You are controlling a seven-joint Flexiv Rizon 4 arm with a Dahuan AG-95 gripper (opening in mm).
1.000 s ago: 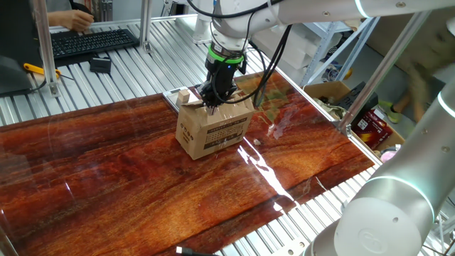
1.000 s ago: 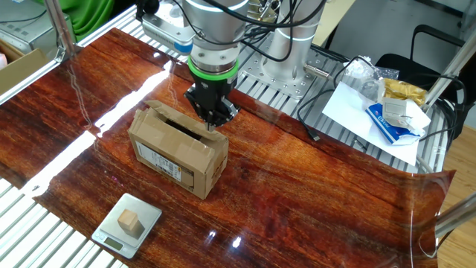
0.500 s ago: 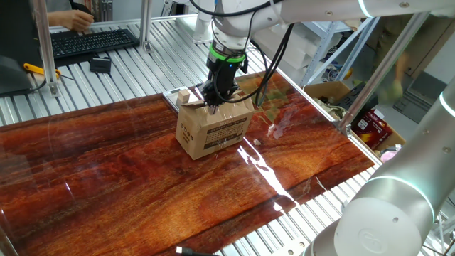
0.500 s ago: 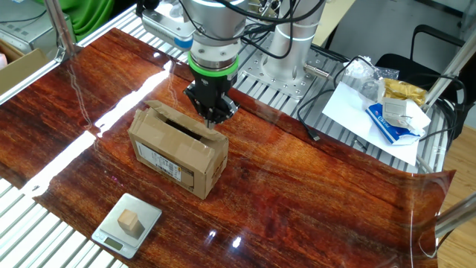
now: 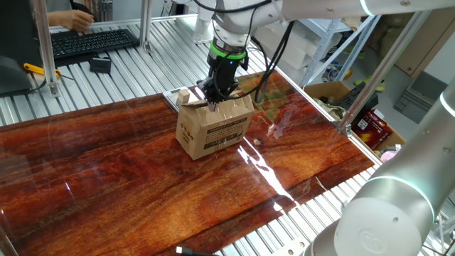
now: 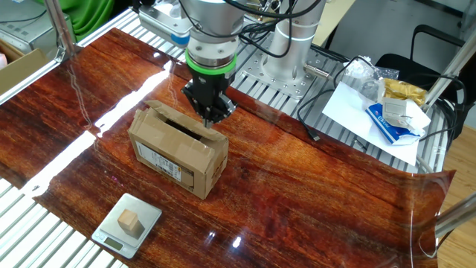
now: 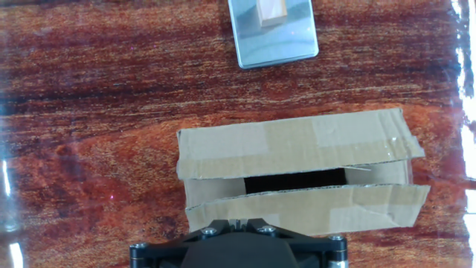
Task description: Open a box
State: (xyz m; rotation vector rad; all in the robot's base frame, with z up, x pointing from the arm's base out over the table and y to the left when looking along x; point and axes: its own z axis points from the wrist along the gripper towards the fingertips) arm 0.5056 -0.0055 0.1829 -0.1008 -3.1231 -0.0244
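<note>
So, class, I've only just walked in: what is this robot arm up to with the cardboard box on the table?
The arm's two-finger gripper, pointing straight down with its fingers shut, sits at the top edge of the small brown cardboard box on the glossy red-brown wooden table. The box's top flaps are already parted, leaving a dark gap between them, but neither is folded fully back. Nothing is gripped. A small metal scale carrying a wooden cube sits nearby, untouched.

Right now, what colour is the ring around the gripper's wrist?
Bright green ring, clearest in the other fixed view.
</note>
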